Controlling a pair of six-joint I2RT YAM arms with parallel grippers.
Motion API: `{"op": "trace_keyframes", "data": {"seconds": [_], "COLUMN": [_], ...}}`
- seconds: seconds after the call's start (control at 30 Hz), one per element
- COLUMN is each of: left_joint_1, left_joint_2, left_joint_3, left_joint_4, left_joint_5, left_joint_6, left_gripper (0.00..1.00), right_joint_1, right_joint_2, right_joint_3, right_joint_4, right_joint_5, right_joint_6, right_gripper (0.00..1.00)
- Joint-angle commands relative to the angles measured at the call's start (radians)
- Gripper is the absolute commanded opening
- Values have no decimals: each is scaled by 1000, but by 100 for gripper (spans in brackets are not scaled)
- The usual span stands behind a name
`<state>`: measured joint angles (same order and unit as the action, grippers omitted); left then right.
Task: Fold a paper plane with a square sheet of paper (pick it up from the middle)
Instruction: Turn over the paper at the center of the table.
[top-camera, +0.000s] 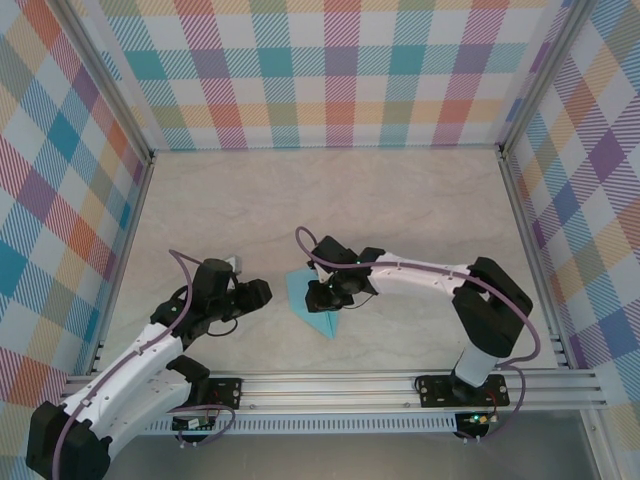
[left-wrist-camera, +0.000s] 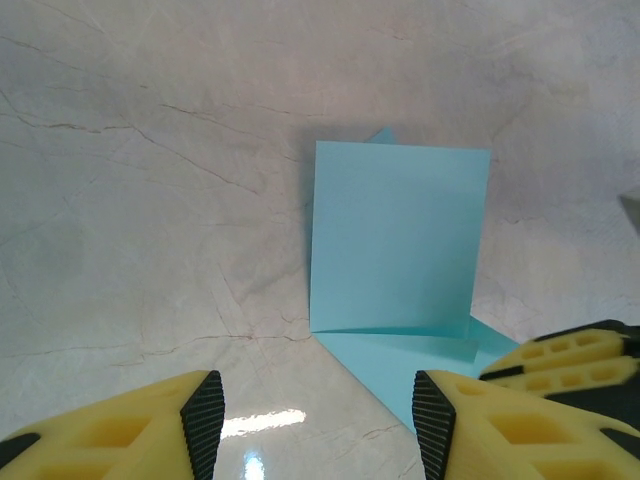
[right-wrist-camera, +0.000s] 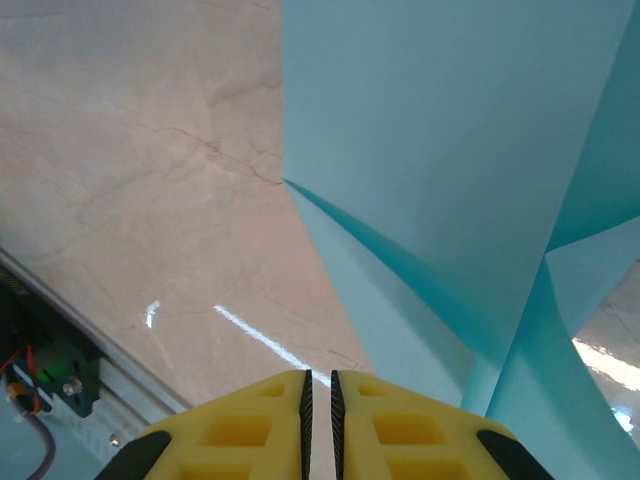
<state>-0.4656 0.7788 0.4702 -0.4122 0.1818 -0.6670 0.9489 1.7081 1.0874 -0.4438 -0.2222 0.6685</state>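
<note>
From above, the sheet of paper (top-camera: 298, 292) lay on the desk (top-camera: 400, 190) near the front middle. It was already partly folded, with a point aimed at the rail. The right end effector (top-camera: 316, 299) sat right over it. The left end effector (top-camera: 266, 292) waited just beside its left edge, apart from it.

Through the left wrist camera, the left end effector (left-wrist-camera: 318, 428) stood about half open and held nothing. The sheet (left-wrist-camera: 395, 235) was just ahead of its pads: one squarish panel raised off a flatter layer, with a crease running along the base. The right arm's yellow fingers (left-wrist-camera: 560, 352) came in at the sheet's lower right corner.

Through the right wrist camera, the right end effector (right-wrist-camera: 318, 400) was pressed nearly shut, with only a thin slit between the pads. I saw no paper in that slit. The sheet (right-wrist-camera: 430, 130) rose close ahead and to the right, and its folds dropped just beside the right finger. Whether an edge was nipped out of sight I couldn't tell.

It looked to me like a fold was being set. To do it well, I'd pin the flat layer with the left arm. Then I'd bring the raised panel over squarely so the edges met, and press along the crease, not at a corner, since thin paper skids easily on that glossy top.
</note>
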Motion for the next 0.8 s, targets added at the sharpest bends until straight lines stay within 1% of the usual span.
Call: {"op": "trace_keyframes", "data": {"seconds": [0.0,0.3,0.47,0.63,0.67,0.77], "left_joint_1": [15,15,6,-15,-20,-44], "left_joint_2": [13,83,153,223,237,286], "left_joint_3": [28,25,34,58,61,78], "left_joint_4": [24,84,125,126,156,167], "left_joint_5": [46,126,174,204,209,210], "left_joint_6": [21,33,36,50,49,49], "left_gripper": [55,56,56,59,60,62], "right_joint_1": [-4,-62,-114,-163,-174,-195], "right_joint_2": [31,-18,-31,-58,-59,-57], "right_joint_3": [16,-127,-209,-309,-327,-364], "right_joint_4": [6,109,204,351,368,394], "right_joint_5": [1,-37,-107,-186,-201,-203], "right_joint_6": [-8,10,23,52,57,66], "right_gripper": [15,16,18,20,21,21]}}
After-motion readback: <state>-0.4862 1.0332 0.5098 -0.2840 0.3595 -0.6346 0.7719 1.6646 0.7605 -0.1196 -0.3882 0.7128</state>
